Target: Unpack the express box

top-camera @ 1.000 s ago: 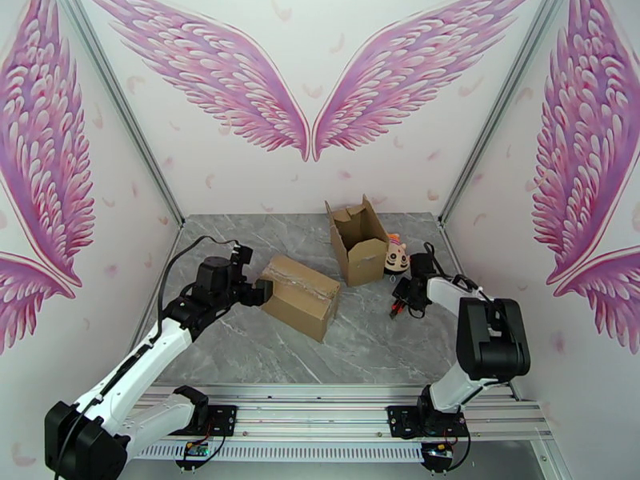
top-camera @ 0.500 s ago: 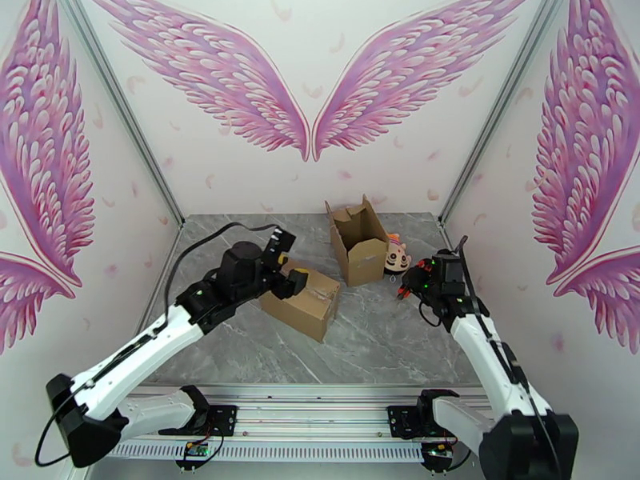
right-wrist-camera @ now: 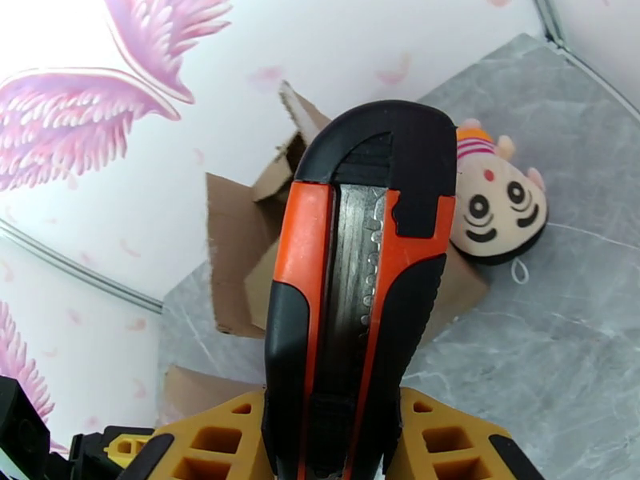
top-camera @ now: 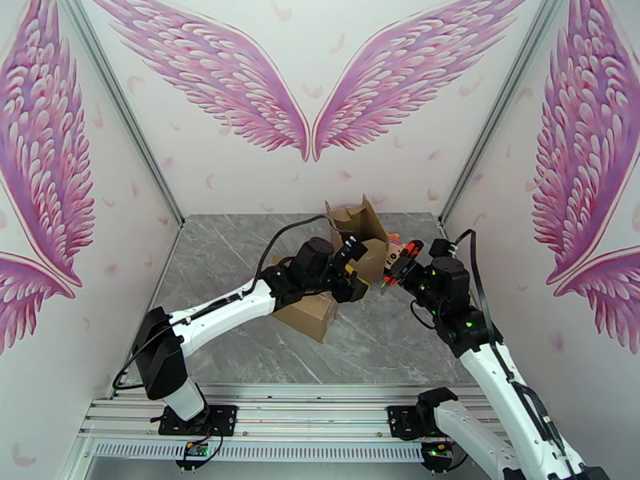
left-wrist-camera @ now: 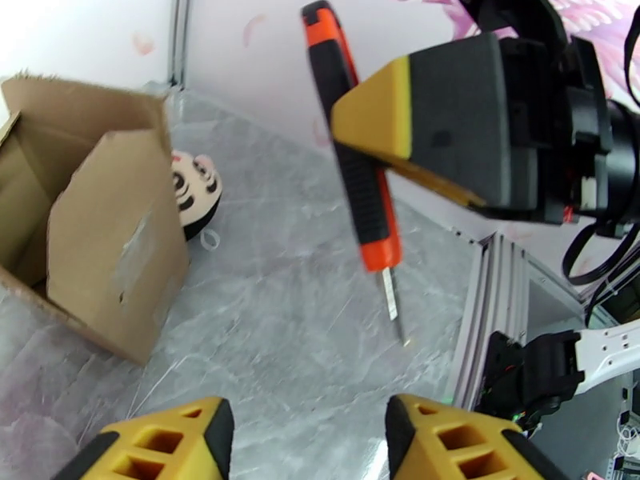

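Observation:
A sealed brown express box (top-camera: 310,312) lies mid-table, partly covered by my left arm. My left gripper (top-camera: 357,275) hovers open just right of it, near the open cardboard box (top-camera: 362,227). In the left wrist view its yellow fingertips (left-wrist-camera: 164,442) are spread with nothing between them. My right gripper (top-camera: 402,262) is shut on an orange-and-black utility knife (top-camera: 398,264), held above the table. That knife (left-wrist-camera: 360,178) hangs blade down straight ahead of my left gripper (left-wrist-camera: 308,442). In the right wrist view the knife (right-wrist-camera: 360,266) stands between the fingers of my right gripper (right-wrist-camera: 344,442).
A round plush doll (top-camera: 395,251) lies against the open box's right side; the doll (right-wrist-camera: 496,203) and the open box (right-wrist-camera: 252,234) lie beyond the knife. The open box (left-wrist-camera: 96,234) is to the left wrist camera's left. Walls close in the table on three sides.
My left arm swung right over the sealed box to the table's middle. My right arm lifted the knife off the table and brought it up and left, toward the left gripper.

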Controlling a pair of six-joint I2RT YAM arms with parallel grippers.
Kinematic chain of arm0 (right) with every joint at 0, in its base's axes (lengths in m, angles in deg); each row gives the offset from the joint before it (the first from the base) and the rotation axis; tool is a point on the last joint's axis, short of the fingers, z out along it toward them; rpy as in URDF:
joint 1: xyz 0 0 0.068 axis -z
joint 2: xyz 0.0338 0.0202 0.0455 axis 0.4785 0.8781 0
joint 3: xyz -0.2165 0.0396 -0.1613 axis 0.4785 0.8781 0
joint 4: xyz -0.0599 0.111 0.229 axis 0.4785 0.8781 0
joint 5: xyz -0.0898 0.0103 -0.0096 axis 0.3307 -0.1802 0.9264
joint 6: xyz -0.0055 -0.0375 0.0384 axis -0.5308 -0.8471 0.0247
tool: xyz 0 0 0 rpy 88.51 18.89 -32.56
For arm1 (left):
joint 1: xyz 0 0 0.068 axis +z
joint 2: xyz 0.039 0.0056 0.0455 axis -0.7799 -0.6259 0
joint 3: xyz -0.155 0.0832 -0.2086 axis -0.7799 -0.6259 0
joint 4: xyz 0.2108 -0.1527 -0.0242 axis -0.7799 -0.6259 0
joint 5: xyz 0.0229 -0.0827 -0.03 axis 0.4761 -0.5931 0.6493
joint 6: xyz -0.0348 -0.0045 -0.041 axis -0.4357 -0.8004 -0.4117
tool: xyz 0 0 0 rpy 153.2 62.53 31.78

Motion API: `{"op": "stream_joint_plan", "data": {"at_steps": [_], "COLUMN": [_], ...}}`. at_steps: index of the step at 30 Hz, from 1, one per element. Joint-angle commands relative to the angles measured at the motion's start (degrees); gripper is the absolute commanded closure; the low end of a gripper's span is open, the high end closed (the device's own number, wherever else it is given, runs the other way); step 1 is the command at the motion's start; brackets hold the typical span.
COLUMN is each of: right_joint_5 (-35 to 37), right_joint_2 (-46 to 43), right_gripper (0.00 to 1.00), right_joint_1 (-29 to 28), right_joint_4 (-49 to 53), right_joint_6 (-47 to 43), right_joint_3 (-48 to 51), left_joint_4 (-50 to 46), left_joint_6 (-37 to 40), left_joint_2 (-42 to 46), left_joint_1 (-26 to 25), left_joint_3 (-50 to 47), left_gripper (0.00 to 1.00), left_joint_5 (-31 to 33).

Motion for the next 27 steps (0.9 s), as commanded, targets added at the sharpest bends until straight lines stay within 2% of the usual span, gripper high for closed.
{"op": "stream_joint_plan", "data": {"at_steps": [1,4,15,27], "right_joint_5": [2.45,4.18,7.12,7.95], "right_joint_2": [-0.74,-0.53,0.05,0.58], "right_gripper": [0.66,0.65,0.66,0.66], "right_joint_1": [-1.63,-3.06,-6.05,-7.16], "right_joint_4": [-5.50,-6.64,-11.26,-12.64], "right_joint_6": [2.80,2.89,3.39,3.57], "right_joint_3": [-2.12,-2.41,-2.50,-3.20], "left_joint_4": [9.34,13.56,18.28,20.89], "left_joint_6": [-3.46,-5.36,-9.29,-11.02], "left_joint_2": [0.39,0.21,-2.84,-5.07], "left_joint_1": [-0.19,-0.29,-0.48,-0.31], "left_joint_3": [-2.84,-4.78,-6.07,-5.95], "left_gripper": [0.46,0.47,0.50,0.75], "left_joint_5": [-4.68,-5.84,-8.80,-10.45]}}
